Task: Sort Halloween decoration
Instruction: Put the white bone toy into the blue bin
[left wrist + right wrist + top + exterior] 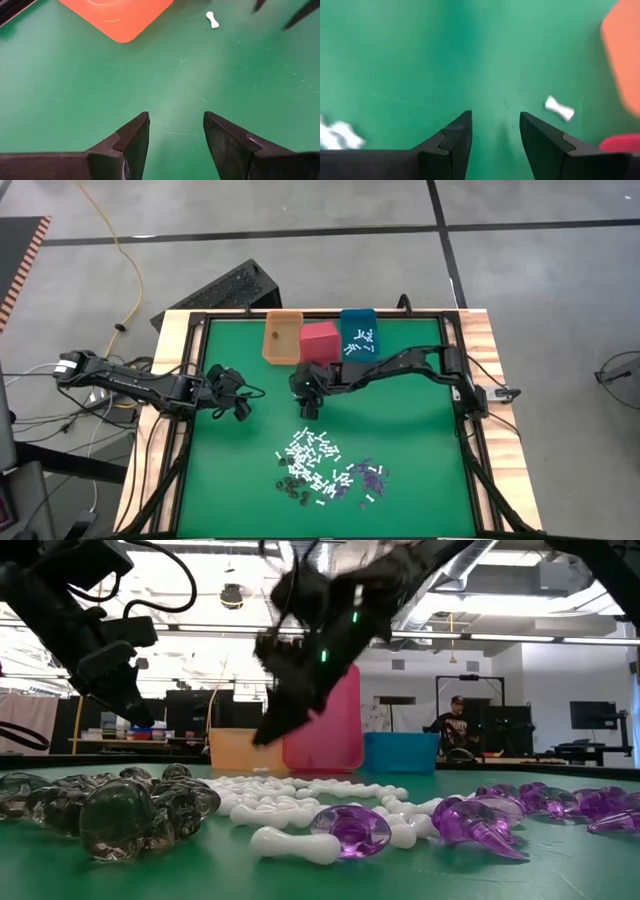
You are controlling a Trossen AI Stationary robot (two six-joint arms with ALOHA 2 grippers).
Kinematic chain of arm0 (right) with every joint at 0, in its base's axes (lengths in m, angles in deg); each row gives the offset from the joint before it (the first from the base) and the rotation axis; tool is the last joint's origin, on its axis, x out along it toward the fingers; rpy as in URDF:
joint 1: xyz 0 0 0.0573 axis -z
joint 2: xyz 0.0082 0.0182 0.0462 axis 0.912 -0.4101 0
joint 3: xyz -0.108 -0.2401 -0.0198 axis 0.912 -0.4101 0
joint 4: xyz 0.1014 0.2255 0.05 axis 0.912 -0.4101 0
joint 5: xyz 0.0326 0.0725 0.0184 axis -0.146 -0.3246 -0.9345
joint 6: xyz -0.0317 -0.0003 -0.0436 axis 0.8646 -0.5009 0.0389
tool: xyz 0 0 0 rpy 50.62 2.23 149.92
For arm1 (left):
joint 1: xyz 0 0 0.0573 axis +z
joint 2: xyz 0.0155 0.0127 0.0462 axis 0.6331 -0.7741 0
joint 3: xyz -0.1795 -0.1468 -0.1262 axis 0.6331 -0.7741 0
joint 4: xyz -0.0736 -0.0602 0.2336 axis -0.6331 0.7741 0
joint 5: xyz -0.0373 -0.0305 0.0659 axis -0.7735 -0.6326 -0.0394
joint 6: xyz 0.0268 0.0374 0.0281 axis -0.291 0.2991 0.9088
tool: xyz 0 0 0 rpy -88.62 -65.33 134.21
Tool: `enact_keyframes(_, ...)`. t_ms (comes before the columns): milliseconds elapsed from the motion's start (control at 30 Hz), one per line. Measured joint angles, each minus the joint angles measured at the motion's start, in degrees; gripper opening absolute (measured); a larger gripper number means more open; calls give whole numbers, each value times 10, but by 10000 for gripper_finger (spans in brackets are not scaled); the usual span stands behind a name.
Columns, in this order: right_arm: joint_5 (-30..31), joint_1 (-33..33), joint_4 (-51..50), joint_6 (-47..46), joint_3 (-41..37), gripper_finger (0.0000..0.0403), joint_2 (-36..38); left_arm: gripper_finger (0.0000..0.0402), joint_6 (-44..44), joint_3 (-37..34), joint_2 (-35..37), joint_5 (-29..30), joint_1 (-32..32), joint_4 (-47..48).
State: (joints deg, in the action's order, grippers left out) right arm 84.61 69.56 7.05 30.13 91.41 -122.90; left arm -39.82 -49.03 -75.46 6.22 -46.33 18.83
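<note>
The Halloween decoration lies in a loose pile [325,470] on the green mat near the front: white bone-shaped sticks [300,812], purple bits [480,815] and dark bits [110,805]. One white stick [559,108] lies alone on the mat near the bins. My right gripper [495,122] hangs open above the bare mat between the pile and the bins, nothing between its fingers. My left gripper [175,125] stands open over the mat at the left, in front of the orange bin [117,15].
Three bins stand in a row at the mat's far edge: orange [283,338], pink [320,340] and teal [358,332], the teal one with white pieces in it. A black frame [205,320] borders the mat. A person sits in the room beyond [455,725].
</note>
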Motion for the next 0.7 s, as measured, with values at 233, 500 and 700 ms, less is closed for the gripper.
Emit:
enact_keyframes(233, 15, -5, -57, 30, 0, 194, 75, 179, -2, 0, 0, 0, 0, 0)
enact_keyframes(500, 121, 25, -166, 86, 1, 194, 174, 179, -2, 0, 0, 0, 0, 0)
enact_keyframes(700, 115, 59, -176, 91, 2, 194, 192, 179, -2, 0, 0, 1, 0, -3)
